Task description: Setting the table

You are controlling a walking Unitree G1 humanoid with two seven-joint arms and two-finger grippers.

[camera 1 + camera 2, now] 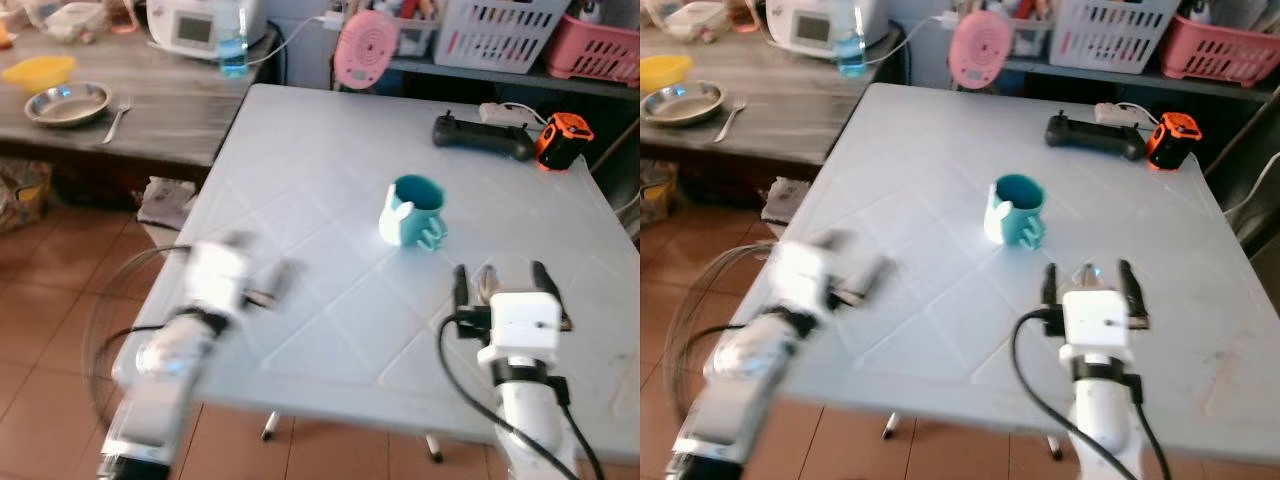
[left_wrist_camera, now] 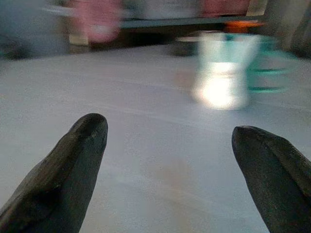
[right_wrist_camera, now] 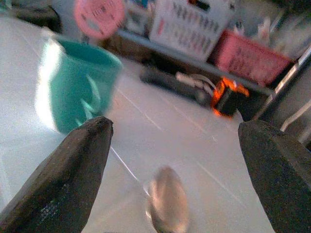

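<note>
A teal and white mug [image 1: 414, 210] stands upright near the middle of the pale table [image 1: 300, 160]. My right gripper [image 1: 500, 272] hovers low over the table just in front of the mug, fingers spread open. A metal spoon [image 3: 167, 199] lies on the table between those fingers, untouched by either one. In the right wrist view the mug [image 3: 77, 85] is ahead of one finger. My left gripper [image 1: 272, 285], blurred by motion, is over the table's left front part. In the left wrist view its fingers [image 2: 73, 160] stand wide apart with nothing between them, and the mug [image 2: 223, 73] is further off.
A black controller [image 1: 482, 135] and an orange device [image 1: 562, 140] lie at the table's far right. A wooden side table [image 1: 150, 110] on the left holds a metal bowl [image 1: 67, 103], a fork, a yellow bowl and a bottle. Baskets and a pink fan [image 1: 365, 48] stand behind.
</note>
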